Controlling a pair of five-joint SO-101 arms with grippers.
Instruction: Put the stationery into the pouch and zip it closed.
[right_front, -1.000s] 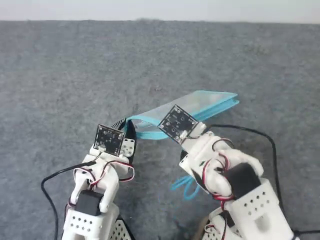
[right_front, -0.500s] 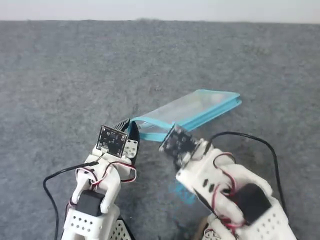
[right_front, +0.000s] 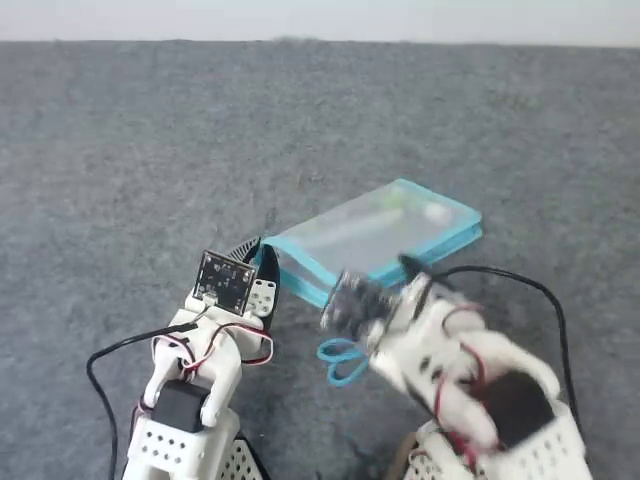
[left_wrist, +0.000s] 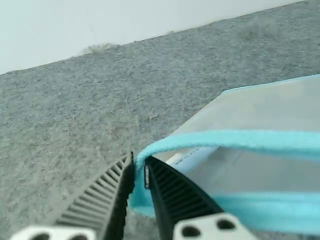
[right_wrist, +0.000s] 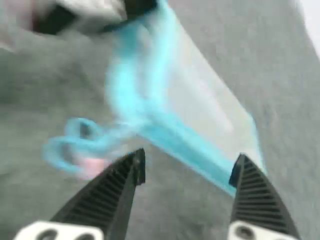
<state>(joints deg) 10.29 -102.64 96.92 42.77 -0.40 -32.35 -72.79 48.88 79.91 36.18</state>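
Right gripper was pulled back off the pouch, jaws spread wide.
Blue cord loops were spotted just beside its jaws; the pouch rim was pinched by the left gripper.

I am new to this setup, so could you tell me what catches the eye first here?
The translucent pouch with blue trim rests mid-table, one end's rim pinched in the left gripper. The right gripper hangs open over the pouch's near edge, beside blue loops on the grey table.
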